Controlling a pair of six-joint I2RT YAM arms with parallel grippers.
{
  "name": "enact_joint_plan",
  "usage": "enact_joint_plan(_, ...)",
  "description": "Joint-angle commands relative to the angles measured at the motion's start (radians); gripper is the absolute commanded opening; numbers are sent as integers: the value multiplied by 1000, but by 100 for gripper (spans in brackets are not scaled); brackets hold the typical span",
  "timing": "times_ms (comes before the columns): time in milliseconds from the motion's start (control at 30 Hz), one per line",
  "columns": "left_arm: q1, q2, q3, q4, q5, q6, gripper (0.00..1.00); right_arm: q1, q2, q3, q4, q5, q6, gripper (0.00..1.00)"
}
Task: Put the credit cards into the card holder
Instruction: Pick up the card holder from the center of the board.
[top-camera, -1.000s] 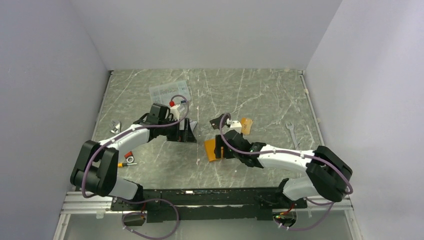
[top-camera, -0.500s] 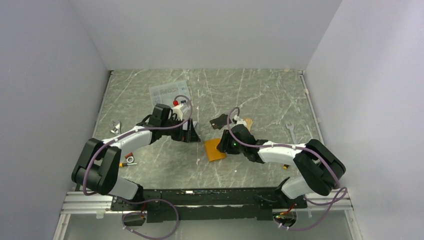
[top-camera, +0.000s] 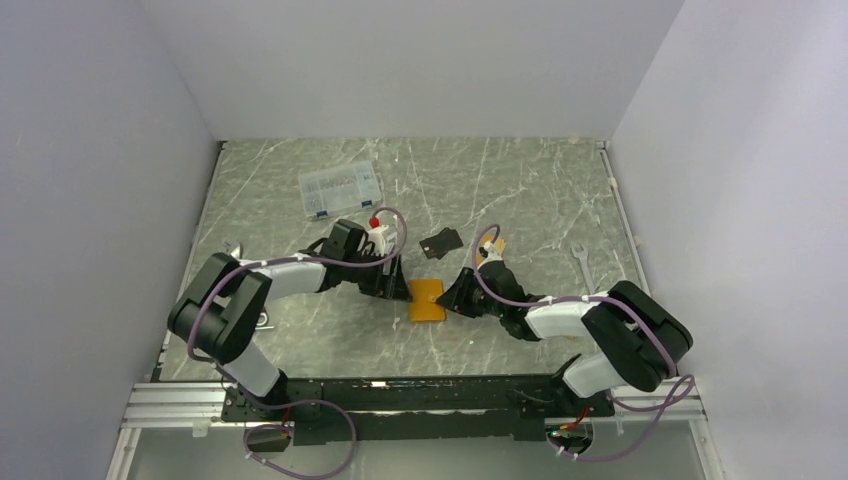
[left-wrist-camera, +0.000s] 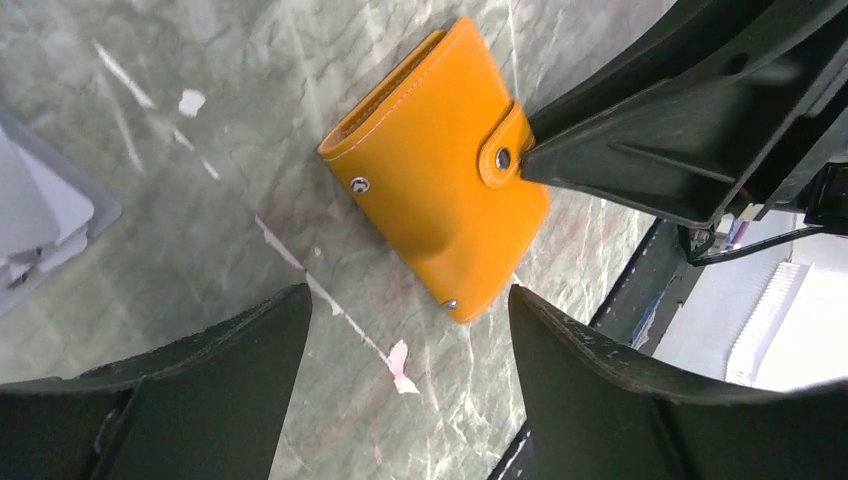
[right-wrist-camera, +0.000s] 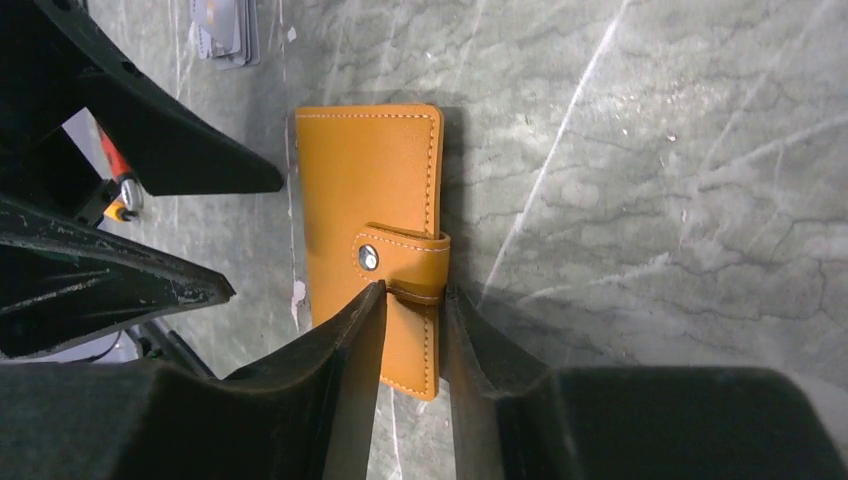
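The orange card holder (top-camera: 427, 300) lies closed and flat on the table, its snap tab (right-wrist-camera: 405, 258) fastened. My right gripper (right-wrist-camera: 412, 292) is narrowed onto the holder's tab edge, one finger over the leather and one at its rim; in the top view it (top-camera: 456, 298) sits at the holder's right side. My left gripper (left-wrist-camera: 408, 300) is wide open and empty, just left of the holder (left-wrist-camera: 440, 170). A black card (top-camera: 441, 242) and an orange card (top-camera: 493, 246) lie behind. Whitish cards (right-wrist-camera: 225, 30) lie beyond the left gripper.
A clear plastic compartment box (top-camera: 340, 187) stands at the back left. A wrench (top-camera: 583, 265) lies to the right. Small metal tools (top-camera: 232, 250) lie near the left arm. The table's near edge and black rail show some way nearer than the holder (left-wrist-camera: 640, 290).
My left gripper has moved right and nearer, up to the holder's left side. My right gripper has lowered onto the holder's right edge. The holder now lies flatter.
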Motion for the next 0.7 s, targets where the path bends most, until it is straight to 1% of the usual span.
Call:
enact_joint_plan(0, -15, 63, 3, 98, 7, -43, 79, -11, 23, -53, -20, -44, 38, 28)
enact_joint_plan(133, -15, 84, -8, 166, 39, -83, 79, -21, 36, -48, 27, -81, 36, 15)
enact_joint_plan(233, -22, 95, -21, 211, 54, -104, 85, -22, 60, -28, 44, -108, 22, 6)
enact_joint_plan(300, -28, 106, -23, 213, 54, -104, 89, -22, 77, -22, 53, -115, 22, 0)
enact_joint_plan(400, -32, 112, -29, 206, 42, -102, 91, -23, 86, -25, 63, -109, 18, 0)
enact_joint_plan(533, -38, 113, -30, 190, 13, -99, 91, -22, 76, -62, 68, -76, 6, 0)
enact_joint_plan(667, -53, 133, -15, 190, 14, -104, 91, -23, 118, -130, 155, -65, 27, 0)
